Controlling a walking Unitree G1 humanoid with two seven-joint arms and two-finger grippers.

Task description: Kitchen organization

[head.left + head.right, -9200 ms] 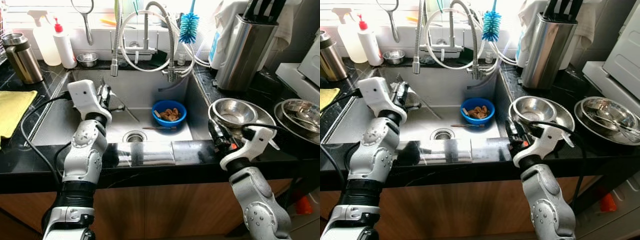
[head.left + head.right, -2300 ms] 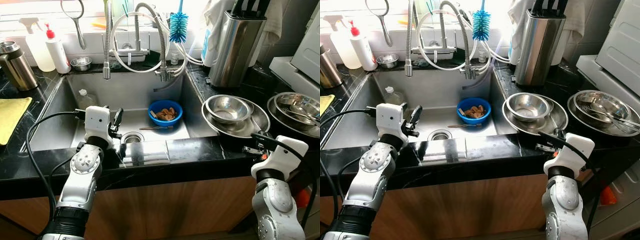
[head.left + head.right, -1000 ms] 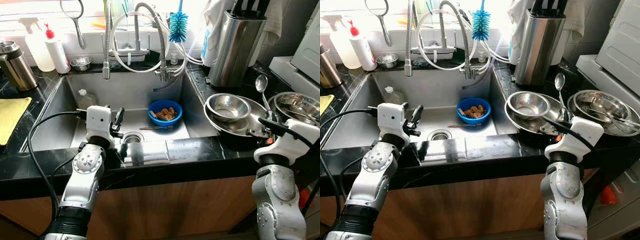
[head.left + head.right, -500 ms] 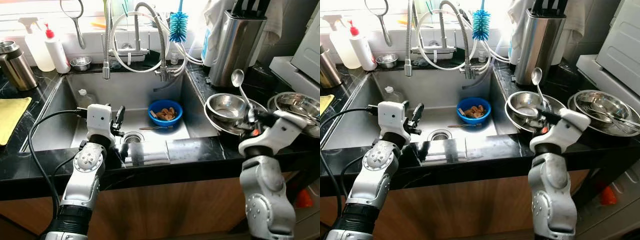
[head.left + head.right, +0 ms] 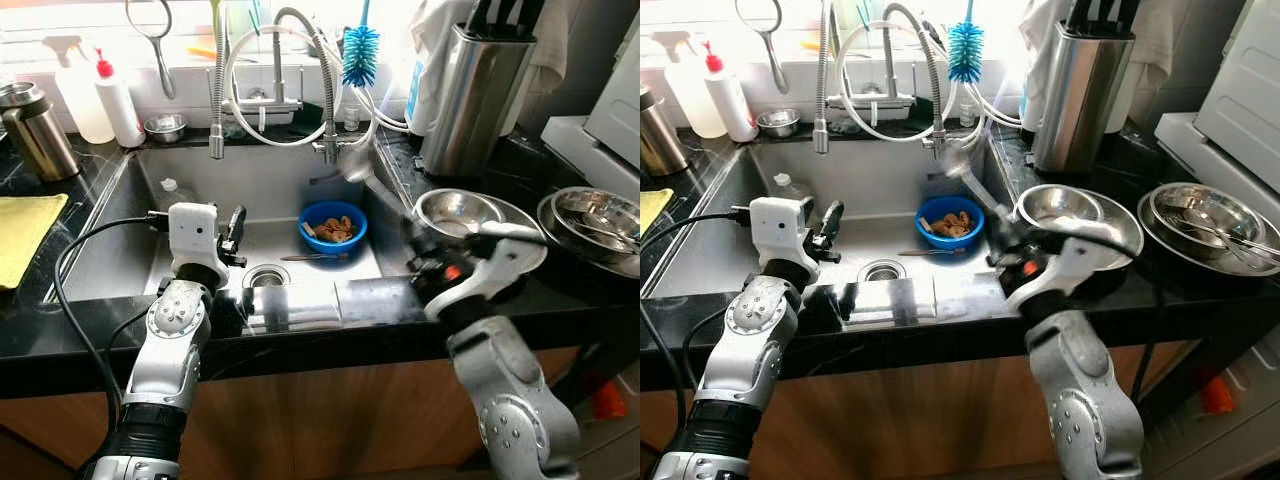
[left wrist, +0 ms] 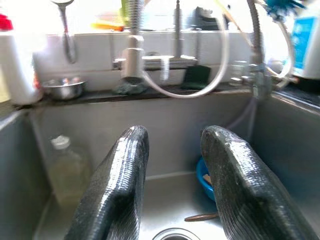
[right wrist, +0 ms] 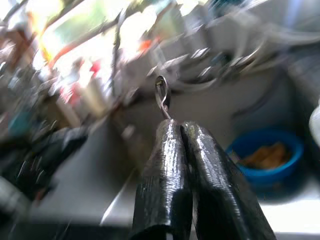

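Note:
My right gripper is shut on the handle of a metal spoon. The spoon is blurred and slants up and left over the sink's right edge. In the right wrist view the fingers press together with the spoon sticking out beyond them. My left gripper hovers open over the front left of the sink, its fingers apart and holding nothing. A blue bowl with brown scraps sits on the sink floor, with a utensil lying beside it near the drain.
Stacked steel bowls sit on the black counter right of the sink, with more bowls farther right. A knife block, faucet hoses, a blue brush, bottles, a thermos and a yellow cloth ring the sink. A small bottle stands inside it.
My right arm lifted the spoon from the bowls on the right counter and swung it left, over the sink's right edge. The left arm has barely moved.

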